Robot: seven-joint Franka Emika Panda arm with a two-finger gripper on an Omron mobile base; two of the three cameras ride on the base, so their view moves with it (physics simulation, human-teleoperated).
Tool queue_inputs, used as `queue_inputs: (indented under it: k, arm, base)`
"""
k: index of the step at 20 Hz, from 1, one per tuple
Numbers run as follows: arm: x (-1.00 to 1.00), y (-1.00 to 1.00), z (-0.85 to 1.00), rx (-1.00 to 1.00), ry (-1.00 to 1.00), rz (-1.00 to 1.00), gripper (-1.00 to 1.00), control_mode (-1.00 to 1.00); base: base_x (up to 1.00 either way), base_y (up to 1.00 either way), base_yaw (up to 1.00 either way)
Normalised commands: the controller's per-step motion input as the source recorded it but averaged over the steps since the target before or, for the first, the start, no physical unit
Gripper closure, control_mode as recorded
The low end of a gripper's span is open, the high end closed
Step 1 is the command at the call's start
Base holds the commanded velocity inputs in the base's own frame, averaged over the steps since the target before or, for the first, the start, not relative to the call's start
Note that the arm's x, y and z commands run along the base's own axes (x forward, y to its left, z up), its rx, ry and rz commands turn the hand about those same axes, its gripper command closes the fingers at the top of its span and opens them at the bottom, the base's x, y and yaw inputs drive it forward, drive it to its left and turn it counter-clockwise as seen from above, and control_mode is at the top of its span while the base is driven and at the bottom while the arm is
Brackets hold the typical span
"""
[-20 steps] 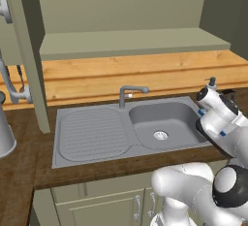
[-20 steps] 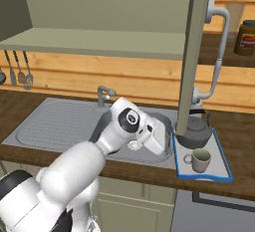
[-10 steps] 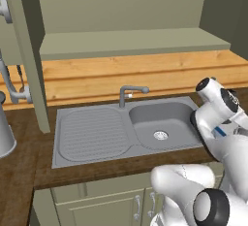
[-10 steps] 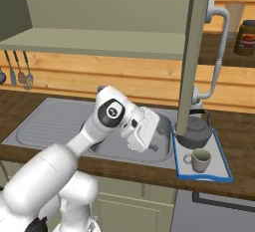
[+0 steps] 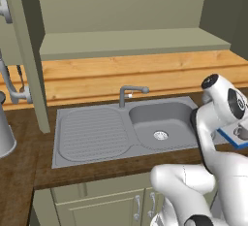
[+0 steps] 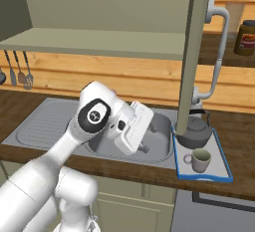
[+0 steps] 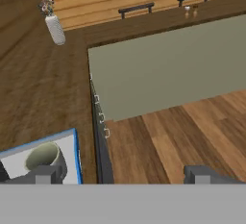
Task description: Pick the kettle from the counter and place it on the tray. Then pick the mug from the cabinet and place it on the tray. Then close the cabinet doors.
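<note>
My pincer (image 7: 122, 174) hangs released and empty, its two dark fingertips (image 7: 44, 174) standing wide apart at the bottom of the hand view, above the sink basin. In the right base view my white arm arcs up in front of the steel sink (image 6: 45, 121), the hand angled down toward the basin; the fingertips themselves show there, sticking out past the hand's white housing.

The kettle (image 6: 194, 132) sits on the tray (image 6: 221, 177), at its far end, partly screened by the edge of the open cabinet door (image 6: 191, 52). The mug (image 6: 199, 160) stands upright on the same tray, just in front of the kettle and apart from it, its loop handle turned toward the sink. From the hand view the mug (image 7: 44, 156) shows again at the lower left, on the pale surface inside the tray's blue rim (image 7: 77, 153).

The cabinet (image 5: 131, 40) above the sink stands open, its plain shelf exposed, with the other door (image 5: 26, 50) swung out at the left of the left base view. A curved tap (image 5: 130, 94) rises behind the basin.
</note>
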Motion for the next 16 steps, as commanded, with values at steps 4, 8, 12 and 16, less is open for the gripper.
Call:
queue_inputs:
  k: [4, 8, 12, 16]
  arm:
    - [-0.49, 0.06, 0.31, 0.00, -0.17, 0.00, -1.00, -1.00]
    - [-0.43, 0.07, 0.33, -0.01, -0.22, 0.00, -1.00, -1.00]
    - [-0.32, 0.07, 0.28, -0.03, -0.19, 0.00, -1.00, -1.00]
    - [-0.31, 0.09, 0.28, -0.04, -0.20, 0.00, -1.00, -1.00]
  base:
    - [0.00, 0.00, 0.00]
    - [0.00, 0.00, 0.00]
    - [0.00, 0.00, 0.00]
    - [0.00, 0.00, 0.00]
